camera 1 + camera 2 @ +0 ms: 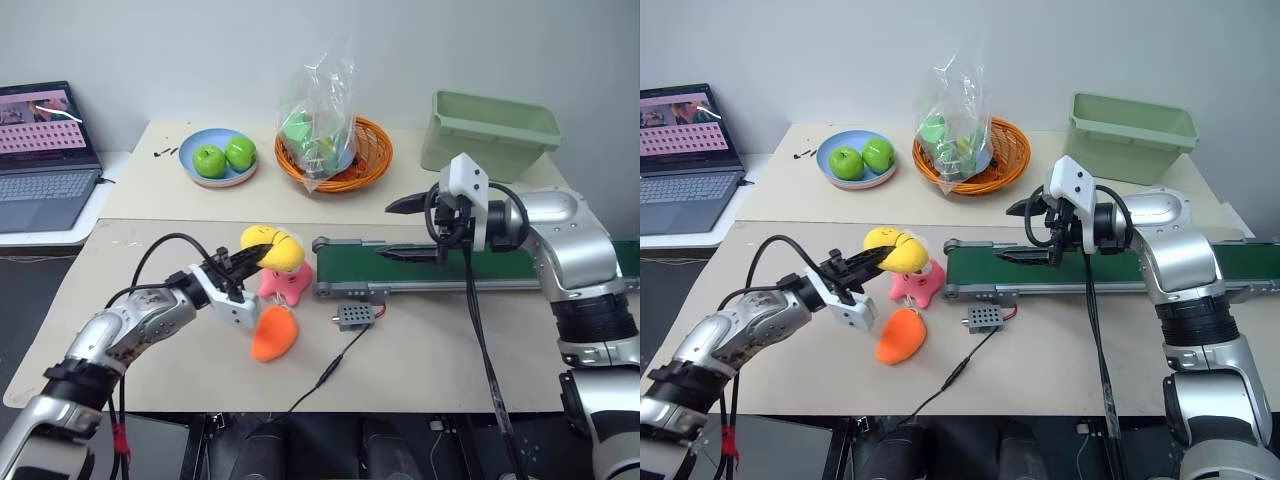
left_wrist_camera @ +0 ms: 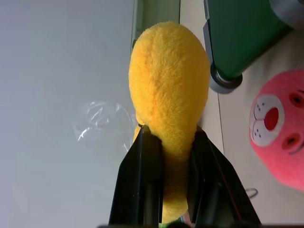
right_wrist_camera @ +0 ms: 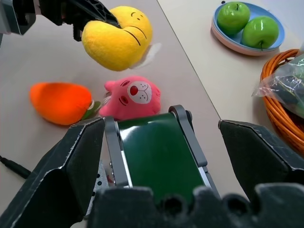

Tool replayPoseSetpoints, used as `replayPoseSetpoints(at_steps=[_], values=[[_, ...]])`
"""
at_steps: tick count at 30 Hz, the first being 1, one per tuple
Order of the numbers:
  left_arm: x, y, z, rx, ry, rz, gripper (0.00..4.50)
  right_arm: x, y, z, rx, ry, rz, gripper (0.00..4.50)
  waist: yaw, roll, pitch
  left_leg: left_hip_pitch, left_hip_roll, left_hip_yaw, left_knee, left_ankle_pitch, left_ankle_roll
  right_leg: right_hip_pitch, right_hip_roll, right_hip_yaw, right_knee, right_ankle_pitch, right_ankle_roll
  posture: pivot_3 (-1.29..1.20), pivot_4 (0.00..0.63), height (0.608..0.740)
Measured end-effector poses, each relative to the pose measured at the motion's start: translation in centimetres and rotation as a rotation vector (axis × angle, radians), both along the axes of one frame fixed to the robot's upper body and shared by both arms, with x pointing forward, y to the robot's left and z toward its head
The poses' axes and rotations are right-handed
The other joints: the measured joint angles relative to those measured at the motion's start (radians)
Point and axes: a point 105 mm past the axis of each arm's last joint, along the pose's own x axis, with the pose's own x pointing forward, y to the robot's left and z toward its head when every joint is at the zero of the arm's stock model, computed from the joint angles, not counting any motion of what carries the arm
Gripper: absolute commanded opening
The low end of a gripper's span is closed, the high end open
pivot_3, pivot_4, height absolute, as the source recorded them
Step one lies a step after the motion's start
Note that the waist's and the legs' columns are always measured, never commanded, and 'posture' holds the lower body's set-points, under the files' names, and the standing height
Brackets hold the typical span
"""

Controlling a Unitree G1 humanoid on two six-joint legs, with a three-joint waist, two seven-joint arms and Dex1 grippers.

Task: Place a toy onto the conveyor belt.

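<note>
the left pincer (image 1: 243, 262) pinched the toy (image 1: 275, 248) at one end, left of frame centre, above the pink plush (image 1: 287, 284) on the table (image 1: 420, 350). the toy's long axis lay roughly level, its free end pointing right toward the conveyor belt (image 1: 420, 266). the right pincer (image 1: 403, 229) hung spread over the belt's left half.

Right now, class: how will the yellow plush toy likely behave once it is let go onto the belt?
The yellow plush toy dents where the left pincer squeezes it, so it is probably soft and light. Being rounded, it may roll a little on the conveyor belt.
</note>
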Motion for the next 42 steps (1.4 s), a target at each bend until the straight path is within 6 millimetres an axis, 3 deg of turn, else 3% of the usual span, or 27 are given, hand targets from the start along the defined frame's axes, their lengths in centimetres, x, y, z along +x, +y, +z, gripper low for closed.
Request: replayPoseSetpoints(at_steps=[10,17,20,23,29,36,42], values=[[2.0,-4.6,-1.1,0.040,0.000,-0.132,0.61,-0.6,-0.8,0.1,-0.006,-0.008,-0.033,4.50,0.000,0.000,0.000,0.000,0.000,0.000,0.001,0.000,0.000,0.000,0.000,-0.001,0.000,0.000,0.000,0.00,0.150,0.740],[2.9,-6.4,-1.7,0.066,0.008,-0.164,0.61,-1.0,-1.3,-0.1,-0.007,-0.004,-0.072,4.50,0.000,0.000,0.000,0.000,0.000,0.000,0.002,0.000,0.000,0.000,0.000,0.000,0.000,0.000,0.001,0.00,0.150,0.740],[2.8,-7.0,-2.8,0.111,0.060,-0.184,1.37,-1.0,-1.4,0.2,-0.005,-0.021,-0.083,4.50,0.000,0.000,0.000,0.000,0.000,0.000,0.002,0.000,0.000,0.001,0.000,0.000,0.000,0.000,0.001,0.00,0.150,0.740],[2.7,-7.2,-3.5,0.132,0.105,-0.189,2.50,-1.2,-1.4,0.1,-0.006,-0.023,-0.087,4.50,0.001,0.000,0.000,-0.001,0.000,0.000,0.002,0.000,0.000,0.000,0.000,-0.001,0.000,0.000,0.001,0.00,0.150,0.740],[2.9,-7.2,-1.9,0.122,0.157,-0.193,4.48,-1.2,-1.6,-0.1,-0.006,-0.013,-0.097,4.50,0.002,0.000,0.000,-0.001,0.000,0.000,0.002,0.000,0.001,0.001,0.000,-0.001,0.000,0.000,0.001,0.00,0.150,0.740],[2.4,-7.3,-0.1,0.075,0.343,-0.116,4.48,-1.2,-1.7,-0.1,-0.006,-0.014,-0.097,4.50,-0.002,0.000,0.000,-0.001,0.000,-0.001,0.003,0.000,0.001,0.001,0.000,0.000,0.001,0.000,0.001,0.00,0.150,0.740],[3.0,-4.7,2.2,-0.153,0.596,0.042,4.48,-1.0,-1.7,-0.1,-0.004,-0.008,-0.095,4.50,-0.015,0.000,0.000,0.000,0.000,-0.001,0.004,0.000,0.001,0.001,0.000,0.000,0.002,0.000,0.001,0.00,0.150,0.740]])
